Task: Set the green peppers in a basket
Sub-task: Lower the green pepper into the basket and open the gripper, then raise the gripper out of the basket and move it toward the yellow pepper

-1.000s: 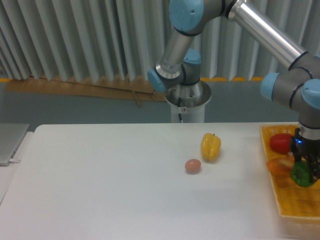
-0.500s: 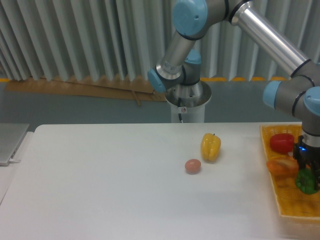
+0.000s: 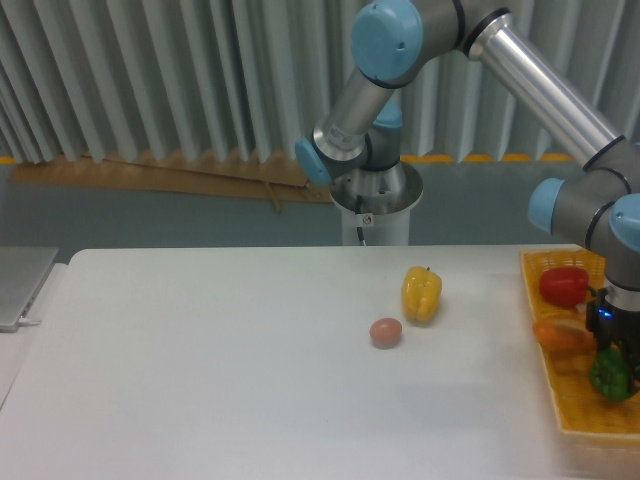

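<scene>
The green pepper (image 3: pixel 608 374) is glossy dark green and sits low inside the yellow-orange woven basket (image 3: pixel 580 420) at the table's right edge. My gripper (image 3: pixel 612 368) points straight down over the basket and is shut on the green pepper, which shows between and below the fingers. Whether the pepper rests on the basket floor cannot be told.
A red pepper (image 3: pixel 562 285) and an orange item (image 3: pixel 562 336) lie in the basket behind the gripper. A yellow bell pepper (image 3: pixel 421 294) and a small pinkish round object (image 3: pixel 386 332) sit on the white table. A grey laptop edge (image 3: pixel 20 285) is at the left.
The gripper with the green pepper has moved slightly right and down, deeper into the basket. Nothing else has moved.
</scene>
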`<state>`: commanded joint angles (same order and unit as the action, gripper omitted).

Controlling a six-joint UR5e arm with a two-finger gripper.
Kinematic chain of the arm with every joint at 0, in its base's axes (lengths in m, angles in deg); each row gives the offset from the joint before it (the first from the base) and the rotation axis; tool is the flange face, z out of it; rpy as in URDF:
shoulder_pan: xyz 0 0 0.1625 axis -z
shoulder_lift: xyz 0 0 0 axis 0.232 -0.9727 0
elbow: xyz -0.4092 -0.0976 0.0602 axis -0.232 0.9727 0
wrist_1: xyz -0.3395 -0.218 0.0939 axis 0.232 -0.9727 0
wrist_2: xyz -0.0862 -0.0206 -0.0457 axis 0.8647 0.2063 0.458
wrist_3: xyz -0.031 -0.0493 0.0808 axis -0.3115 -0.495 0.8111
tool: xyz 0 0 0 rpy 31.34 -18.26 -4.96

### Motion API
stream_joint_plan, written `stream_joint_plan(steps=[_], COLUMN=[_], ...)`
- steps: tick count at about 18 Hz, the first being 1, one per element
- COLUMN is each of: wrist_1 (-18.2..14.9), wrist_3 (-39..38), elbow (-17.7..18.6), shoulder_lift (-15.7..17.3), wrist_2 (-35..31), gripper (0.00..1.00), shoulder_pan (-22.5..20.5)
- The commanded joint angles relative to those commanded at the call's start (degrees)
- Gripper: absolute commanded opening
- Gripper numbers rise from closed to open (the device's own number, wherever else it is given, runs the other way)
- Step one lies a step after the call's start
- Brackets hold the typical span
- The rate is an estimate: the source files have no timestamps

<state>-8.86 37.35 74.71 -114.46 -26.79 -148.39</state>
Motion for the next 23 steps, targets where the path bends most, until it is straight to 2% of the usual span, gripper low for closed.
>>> stream_joint_plan(steps=[1,2,3,4,13,17,20,23], wrist_1=[0.0,0.0,-0.1,0.0,-0.1,-0.8,-5.4,-8.3], wrist_3=[0.0,0.0,-0.1,-0.1,-1.8,-4.7,-5.0,-7.3], elbow=[0.2,0.2,0.3,0.6,1.6,3.0,3.3,3.4], shoulder_lift=[0.1,0.2,0.3,0.5,1.4,5.6,9.2,10.8], wrist_2=[0.0,0.0,0.0,0.1,0.4,1.0,0.7,0.7], gripper=[0.66,0.77,0.97,1.00,1.00,1.00,1.00,1.00], shoulder_pan=[0.0,0.0,0.1,0.1,0.3,2.3,3.8,4.3])
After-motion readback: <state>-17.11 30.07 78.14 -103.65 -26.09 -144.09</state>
